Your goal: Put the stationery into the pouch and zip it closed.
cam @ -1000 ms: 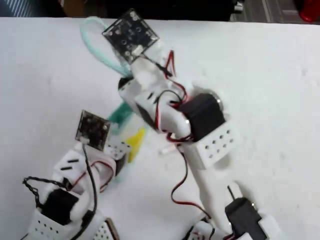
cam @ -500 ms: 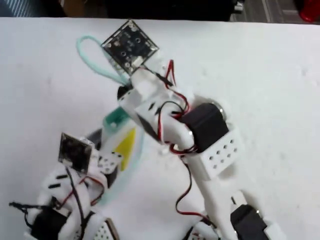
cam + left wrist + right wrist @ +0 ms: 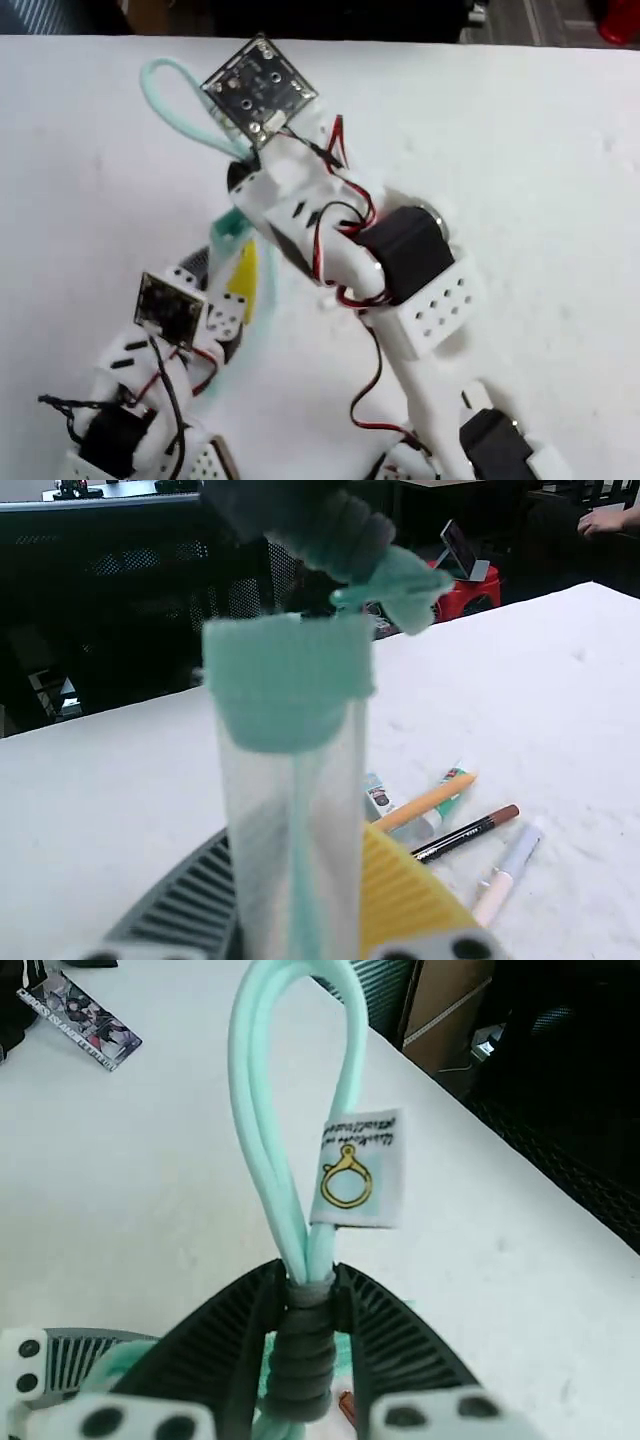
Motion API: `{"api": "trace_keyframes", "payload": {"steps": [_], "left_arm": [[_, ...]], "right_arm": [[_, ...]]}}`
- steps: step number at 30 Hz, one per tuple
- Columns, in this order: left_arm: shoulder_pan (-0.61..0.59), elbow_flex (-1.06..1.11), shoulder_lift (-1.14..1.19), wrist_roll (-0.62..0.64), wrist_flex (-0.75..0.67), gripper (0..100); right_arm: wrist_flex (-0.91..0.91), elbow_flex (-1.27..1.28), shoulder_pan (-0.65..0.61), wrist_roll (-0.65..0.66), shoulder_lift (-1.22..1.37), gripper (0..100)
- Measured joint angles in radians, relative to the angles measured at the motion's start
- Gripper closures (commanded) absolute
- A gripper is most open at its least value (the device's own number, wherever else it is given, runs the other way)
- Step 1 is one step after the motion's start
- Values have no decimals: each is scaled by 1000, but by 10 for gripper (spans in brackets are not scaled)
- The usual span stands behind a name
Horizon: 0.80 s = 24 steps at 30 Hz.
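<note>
Clear mint-trimmed pouch (image 3: pixel 290 810), left fingers (image 3: pixel 185 905) gripping its body, right fingers (image 3: pixel 395 1350) clamping its loop (image 3: pixel 250 1130)

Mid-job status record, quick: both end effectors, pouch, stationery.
left end effector: shut on the clear pouch, near its mint-trimmed end
right end effector: shut on the pouch's mint cord loop
stationery: orange pencil, dark pen and white marker lie on the table, outside the pouch
</note>
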Motion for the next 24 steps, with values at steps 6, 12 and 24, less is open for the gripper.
{"api": "trace_keyframes", "payload": {"steps": [6,12,24], "left_arm": [[3,5,0,-2,-17,978],[3,-6,2,-8,8,978],[8,-40,11,-12,58,978]], "right_arm": [[-78,57,63,0,0,981],[-199,186,114,0,-2,982],[-397,338,210,0,-3,982]]}}
